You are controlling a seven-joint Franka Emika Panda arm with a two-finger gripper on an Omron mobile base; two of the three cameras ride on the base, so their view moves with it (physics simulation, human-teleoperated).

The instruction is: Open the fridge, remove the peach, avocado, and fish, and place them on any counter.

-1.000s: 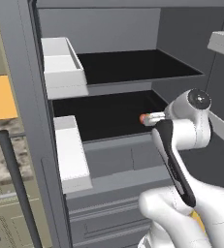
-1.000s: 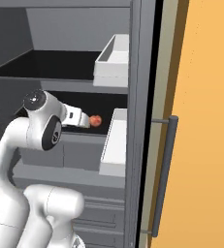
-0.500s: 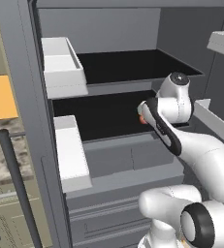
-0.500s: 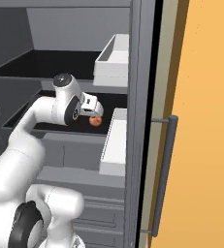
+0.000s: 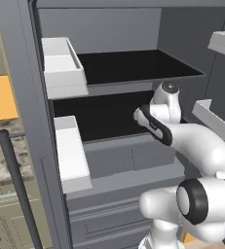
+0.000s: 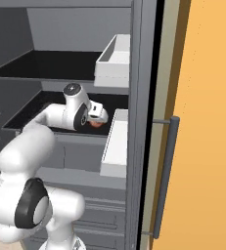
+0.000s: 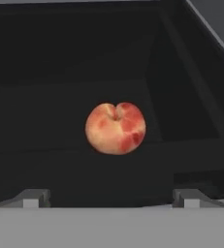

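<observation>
Since a second ago our arm has swung further into the fridge (image 5: 109, 160) and the wrist has turned toward the back of the lower shelf; it now reaches in over the shelf lip, where before the hand sat nearer the door opening.

Hand (image 7: 111, 196) is wide open, holding nothing: both fingertips (image 7: 33, 197) sit far apart at the bottom of the hand view, the peach (image 7: 116, 128) between their lines but ahead of them, not yet between the pads.

Peach sits on the black lower shelf (image 6: 41, 105), on the side near the white door bin (image 6: 115, 144). In the right base view the peach (image 6: 96, 123) peeks out just past the hand (image 6: 99, 114).

Key relation: peach lies dead ahead along our approach axis, roughly centred, slightly right of centre. It's round, so no long axis to align to. We judge the next move as a straight advance, then close. Risk: nudging it and rolling it deeper.

Avocado and fish: can't see them from here.
</observation>
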